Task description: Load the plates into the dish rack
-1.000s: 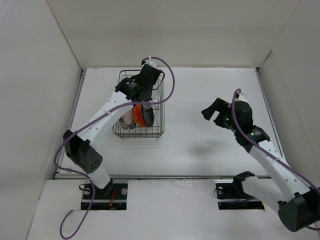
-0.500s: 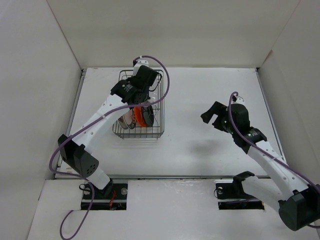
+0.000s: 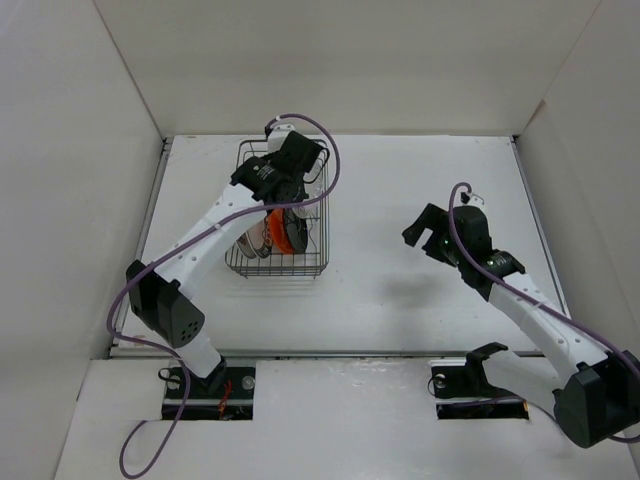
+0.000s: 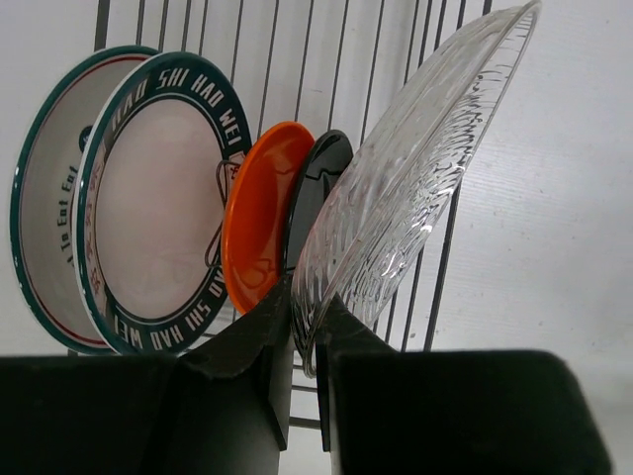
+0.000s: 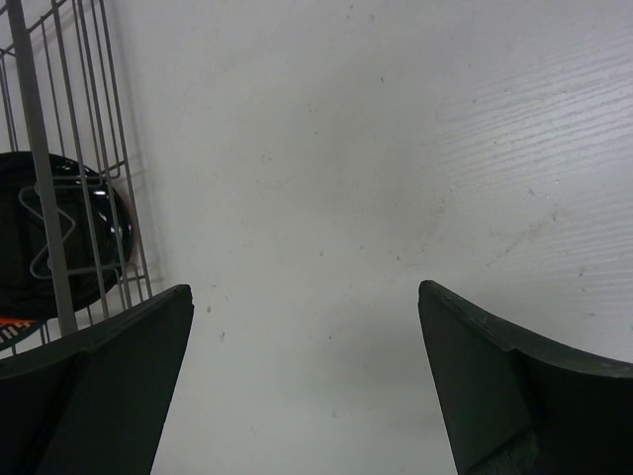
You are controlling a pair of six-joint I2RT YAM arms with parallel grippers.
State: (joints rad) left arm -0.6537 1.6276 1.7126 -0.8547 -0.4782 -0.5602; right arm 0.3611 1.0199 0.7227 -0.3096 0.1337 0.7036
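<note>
The black wire dish rack [image 3: 312, 262] stands at the table's back left. In the left wrist view two white plates stand on edge at the left: one with red motifs [image 4: 45, 213] and one with a dark green patterned rim [image 4: 148, 208], then the orange plate [image 4: 259, 213] and the black plate [image 4: 315, 188]. My left gripper [image 4: 307, 332] is shut on the rim of the clear glass plate [image 4: 415, 168], held on edge beside the black plate over the rack [image 4: 435, 272]. My right gripper [image 5: 307, 327] is open and empty above bare table, right of the rack [image 5: 59, 178].
White walls close in the table on the left, back and right. The left arm [image 3: 215, 225] reaches over the rack's left side. The right arm [image 3: 520, 305] lies over the table's right half.
My left gripper has shifted slightly over the rack with the glass plate. My right gripper has drifted a little down and left, still open.
</note>
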